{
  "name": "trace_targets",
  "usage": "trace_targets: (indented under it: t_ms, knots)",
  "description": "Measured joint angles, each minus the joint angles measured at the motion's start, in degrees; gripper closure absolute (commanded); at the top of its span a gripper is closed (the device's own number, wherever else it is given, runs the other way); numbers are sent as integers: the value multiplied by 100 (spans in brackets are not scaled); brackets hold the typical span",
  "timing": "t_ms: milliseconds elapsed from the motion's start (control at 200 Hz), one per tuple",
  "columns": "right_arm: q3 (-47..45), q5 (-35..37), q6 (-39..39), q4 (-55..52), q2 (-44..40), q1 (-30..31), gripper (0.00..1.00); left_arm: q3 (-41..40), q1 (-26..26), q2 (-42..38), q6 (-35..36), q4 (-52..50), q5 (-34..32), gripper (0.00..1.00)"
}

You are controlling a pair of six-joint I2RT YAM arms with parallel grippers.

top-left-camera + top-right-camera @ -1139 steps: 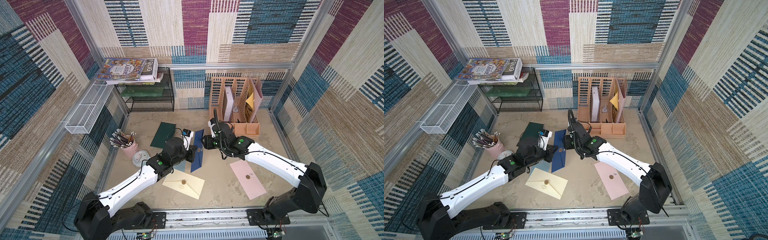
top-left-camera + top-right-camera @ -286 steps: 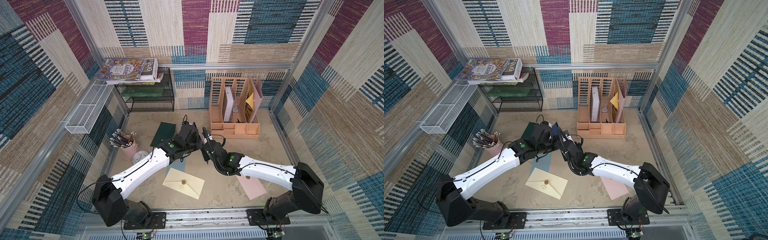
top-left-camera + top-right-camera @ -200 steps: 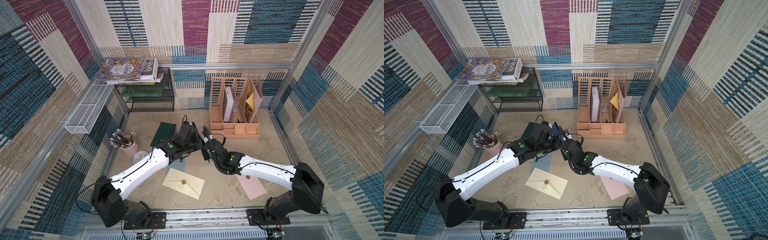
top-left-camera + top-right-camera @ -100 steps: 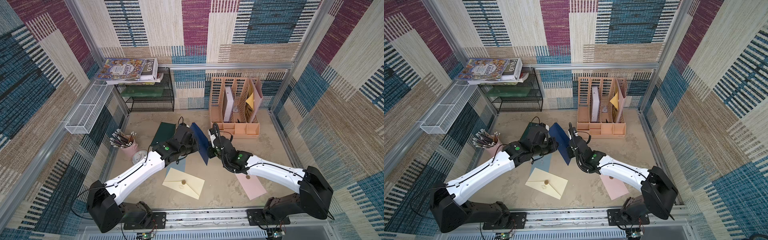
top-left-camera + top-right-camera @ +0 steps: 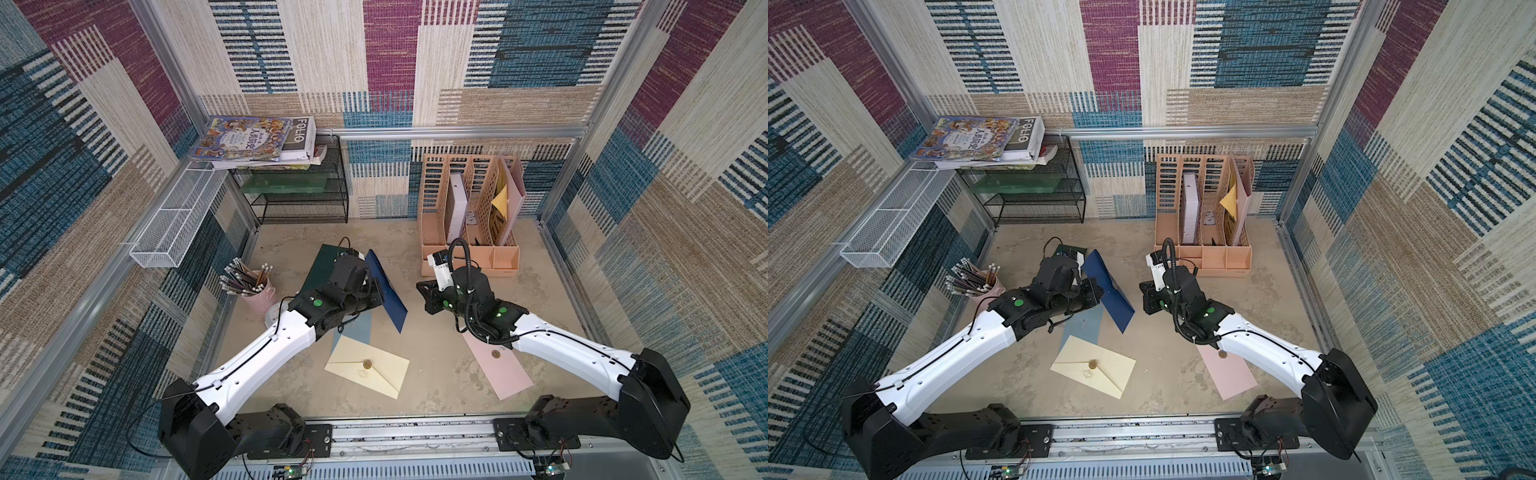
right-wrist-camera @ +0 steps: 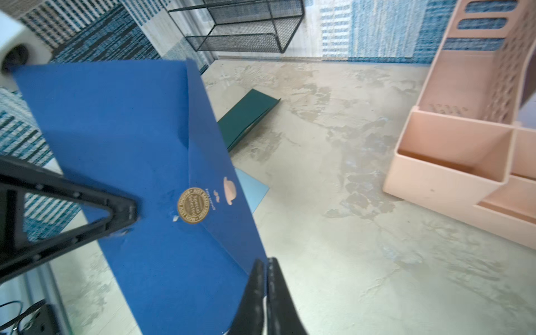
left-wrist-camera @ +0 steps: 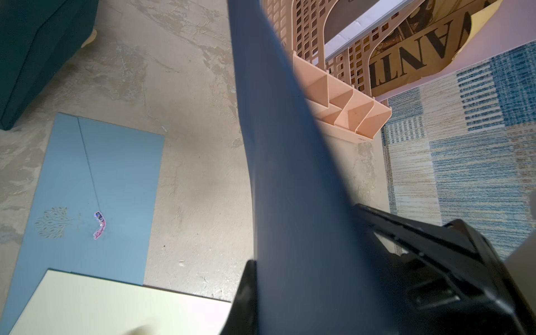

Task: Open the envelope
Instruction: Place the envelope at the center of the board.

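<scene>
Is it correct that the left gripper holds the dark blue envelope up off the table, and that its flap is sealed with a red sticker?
Not quite. The left gripper does hold the dark blue envelope up off the table, but the sticker on its flap is gold, not red. The right wrist view shows it clearly.

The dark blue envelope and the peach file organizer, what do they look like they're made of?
Dark blue envelope: likely matte card paper, judging by its crisp flap folds and flat, glare-free face; the round gold seal looks like metallic foil. Peach file organizer: probably moulded plastic, with smooth uniform walls and a perforated grid.
</scene>
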Motion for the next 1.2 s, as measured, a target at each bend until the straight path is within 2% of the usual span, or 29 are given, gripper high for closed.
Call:
trace_targets:
  t_ms: [75,160,396,811,906,1102,1197]
  knots:
    - [-9,-31,-72,0,-24,188,32,46,15,2,24,-7,11,100]
    - [-74,-28,-186,0,-85,428,29,114,28,26,50,-46,7,100]
    - [-111,636,-444,-13,-31,741,29,271,33,79,66,-85,13,100]
    - [597,2262,-817,-146,879,1027,37,247,26,144,-85,-63,426,100]
    - [702,2422,-876,-149,1034,992,45,247,22,168,-103,-28,557,100]
    - [817,2291,-916,-131,1145,791,99,157,22,85,-155,44,717,100]
    - [804,1976,-896,-109,1110,608,100,118,20,26,-151,79,761,100]
